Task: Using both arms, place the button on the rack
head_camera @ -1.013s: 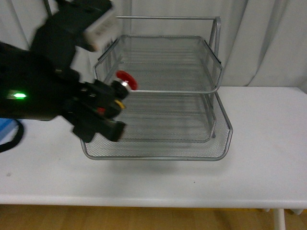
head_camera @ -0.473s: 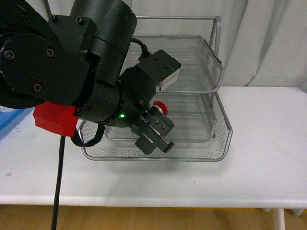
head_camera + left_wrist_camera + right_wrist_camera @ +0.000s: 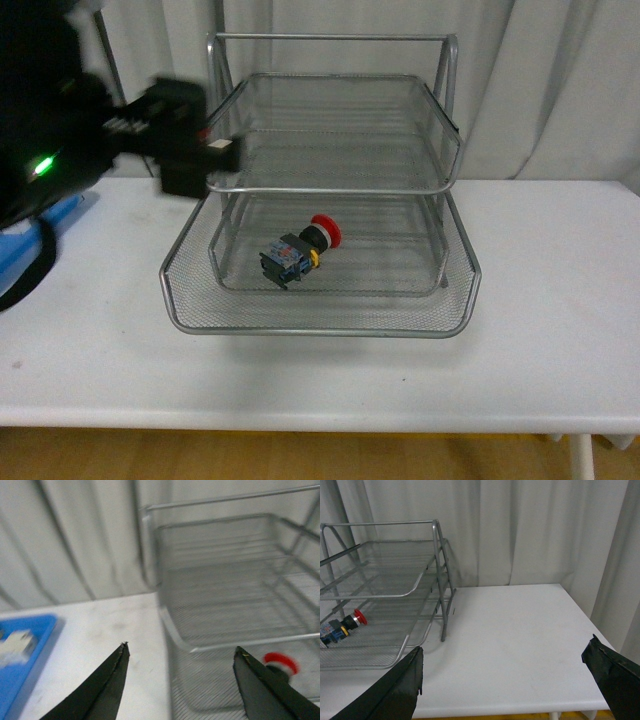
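Note:
The button, with red cap, yellow collar and dark body, lies on its side on the mesh of a lower tier of the silver wire rack. No gripper touches it. My left arm is a dark blur at the far left of the front view, clear of the rack. In the left wrist view my left gripper is open and empty, above the rack's left rim, with the button's red cap by one fingertip. My right gripper is open and empty over bare table, right of the rack; the button shows there too.
A flat blue tray with a white block lies on the table left of the rack. White curtains hang behind. The white table stretches right of the rack to its front edge.
The left arm has let go of the button, which now rests in the rack, and has drawn back up and to the left out of the rack.

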Robot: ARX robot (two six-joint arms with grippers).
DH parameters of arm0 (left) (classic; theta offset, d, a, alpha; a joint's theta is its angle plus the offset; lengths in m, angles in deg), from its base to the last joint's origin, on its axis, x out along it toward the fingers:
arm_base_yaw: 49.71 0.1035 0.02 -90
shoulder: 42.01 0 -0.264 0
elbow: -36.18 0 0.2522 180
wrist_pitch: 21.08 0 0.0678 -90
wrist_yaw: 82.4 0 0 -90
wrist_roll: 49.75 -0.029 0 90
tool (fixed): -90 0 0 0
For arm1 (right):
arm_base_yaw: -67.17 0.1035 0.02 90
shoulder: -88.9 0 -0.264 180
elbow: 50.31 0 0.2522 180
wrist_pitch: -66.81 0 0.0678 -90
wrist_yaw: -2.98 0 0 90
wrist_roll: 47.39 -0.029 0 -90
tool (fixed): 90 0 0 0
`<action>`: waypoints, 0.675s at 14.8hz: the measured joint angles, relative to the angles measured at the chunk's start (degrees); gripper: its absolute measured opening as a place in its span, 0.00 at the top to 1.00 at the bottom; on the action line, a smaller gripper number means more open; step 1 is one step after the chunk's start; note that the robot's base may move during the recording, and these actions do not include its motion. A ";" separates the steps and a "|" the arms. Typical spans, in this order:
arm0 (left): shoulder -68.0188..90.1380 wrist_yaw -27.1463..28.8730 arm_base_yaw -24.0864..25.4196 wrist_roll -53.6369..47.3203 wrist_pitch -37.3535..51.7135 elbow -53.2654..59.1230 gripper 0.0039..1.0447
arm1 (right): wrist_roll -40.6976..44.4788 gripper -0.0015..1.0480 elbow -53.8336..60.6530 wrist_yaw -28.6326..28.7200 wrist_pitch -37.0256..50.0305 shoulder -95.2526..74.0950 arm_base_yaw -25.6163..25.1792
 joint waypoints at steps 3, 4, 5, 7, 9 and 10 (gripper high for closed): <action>-11.41 -2.97 5.95 3.50 6.99 10.64 0.74 | 0.00 0.06 0.00 0.04 0.02 0.00 0.00; -13.81 -4.66 7.15 3.89 6.60 13.51 0.84 | 0.00 0.06 0.00 0.02 0.04 0.00 0.00; -15.80 -6.38 8.46 4.17 5.53 16.90 0.96 | 0.00 0.06 0.00 0.02 0.04 0.00 0.00; -21.81 -8.59 11.54 4.39 4.02 21.03 0.99 | 0.00 0.06 0.00 0.04 0.04 0.00 0.00; -28.70 -11.43 13.66 4.39 0.85 24.59 0.99 | 0.00 0.06 0.00 0.04 0.04 0.00 0.00; -29.14 -12.24 14.69 4.39 4.50 27.19 0.99 | 0.00 0.06 0.00 0.04 0.04 0.00 0.00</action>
